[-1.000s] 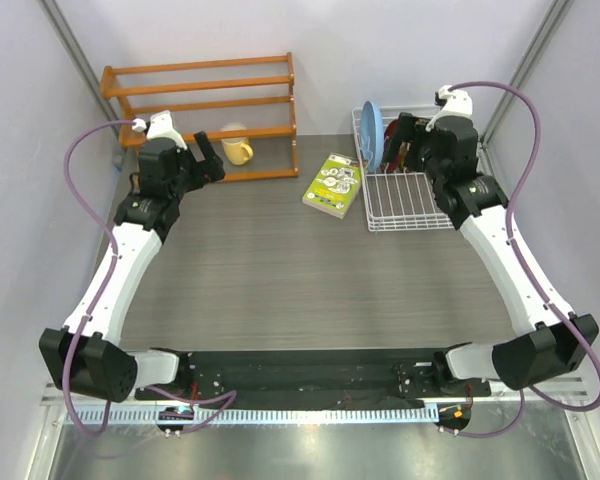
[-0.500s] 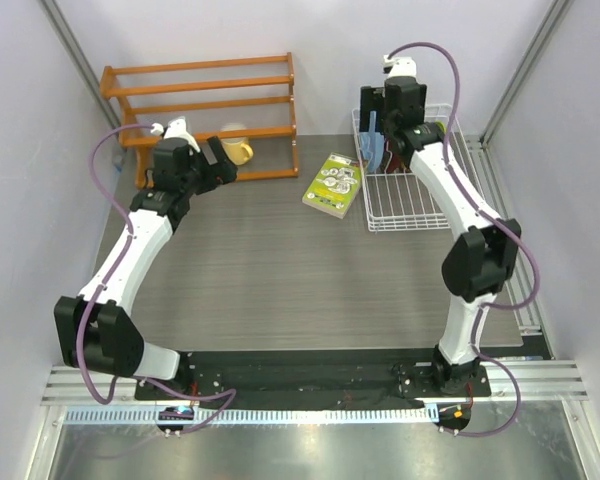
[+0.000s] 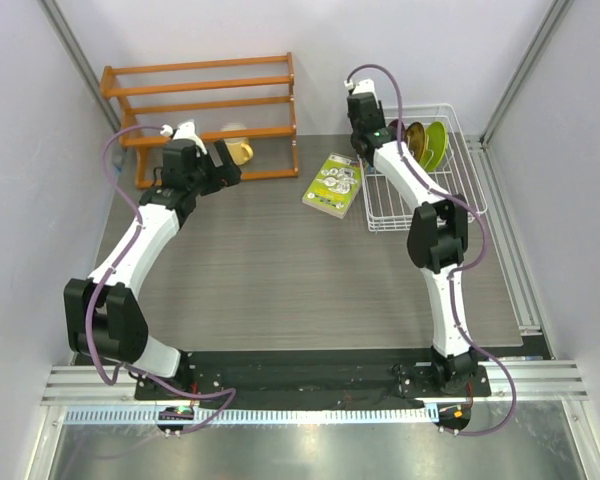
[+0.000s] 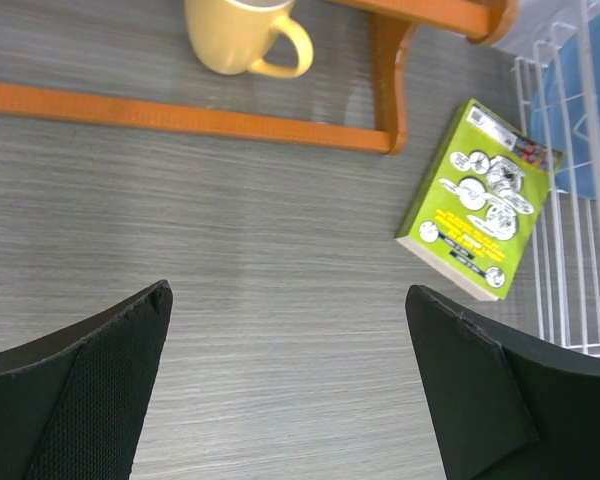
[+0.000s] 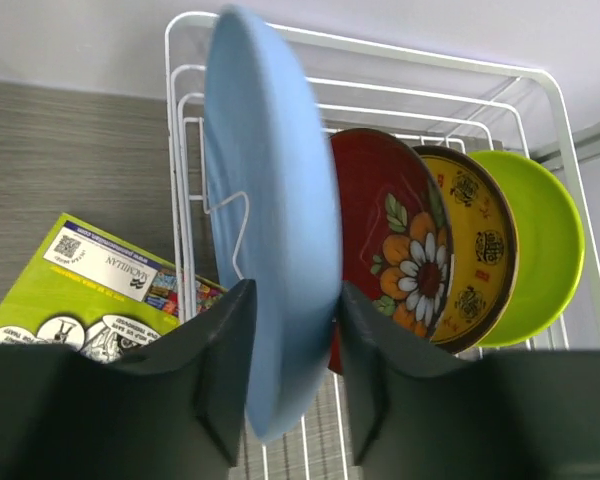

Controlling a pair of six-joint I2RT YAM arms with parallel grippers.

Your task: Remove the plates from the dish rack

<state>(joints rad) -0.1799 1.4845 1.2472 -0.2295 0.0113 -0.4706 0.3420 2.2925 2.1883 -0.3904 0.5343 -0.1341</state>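
The white wire dish rack [image 3: 420,215] stands at the table's back right. Upright in it are a light blue plate [image 5: 270,230], a dark red flowered plate [image 5: 385,240], an amber dark-rimmed plate [image 5: 470,250] and a lime green plate [image 5: 540,250]. My right gripper [image 5: 295,300] reaches over the rack's left end and is shut on the light blue plate's edge, one finger on each face. From above, the wrist [image 3: 363,112] hides that plate. My left gripper [image 4: 288,295] hangs open over bare table near the mug, holding nothing.
A green book [image 3: 332,185] lies flat just left of the dish rack. A yellow mug [image 3: 238,150] stands under the orange wooden shelf rack [image 3: 200,90] at the back left. Grey walls close in the back and both sides.
My right arm came down to the dish rack's left end and its jaws closed on the light blue plate. The left arm shifted slightly toward the mug.
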